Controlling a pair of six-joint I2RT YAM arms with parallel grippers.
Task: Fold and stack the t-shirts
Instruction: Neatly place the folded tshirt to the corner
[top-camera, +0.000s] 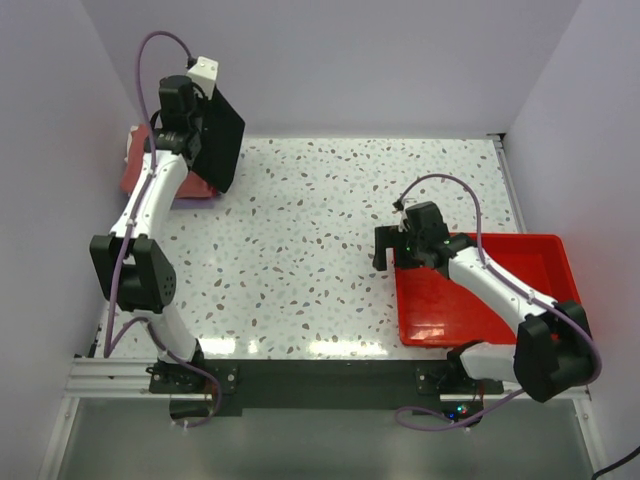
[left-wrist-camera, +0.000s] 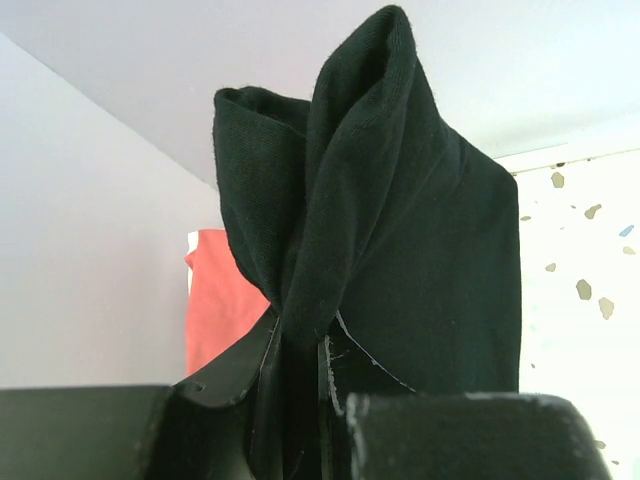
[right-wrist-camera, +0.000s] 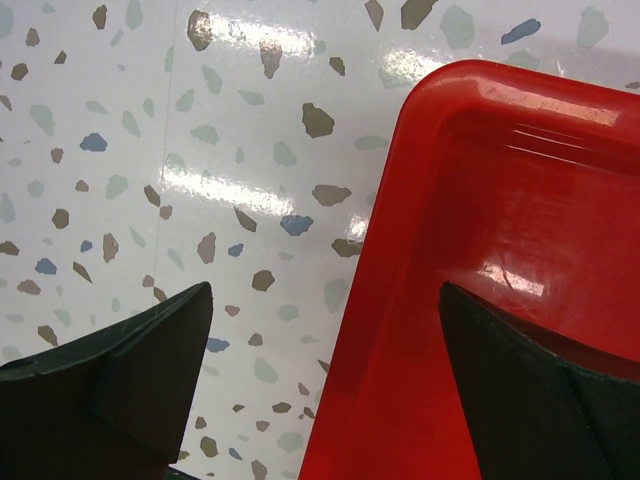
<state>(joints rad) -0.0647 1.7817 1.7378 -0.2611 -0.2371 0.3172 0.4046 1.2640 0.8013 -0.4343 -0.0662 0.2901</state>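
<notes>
A black t-shirt at 11 o'clock over the white tabletop, speckled grey, brown and blue, with a salmon-red t-shirt behind it. At 4 o'clock, a glossy red tray. White arms with black joints carry purple cables.

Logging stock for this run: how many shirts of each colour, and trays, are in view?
Black shirt: 1
Salmon-red shirt: 1
Red tray: 1
Total: 3. A pale edge beneath the salmon-red one is too small to identify.
</notes>
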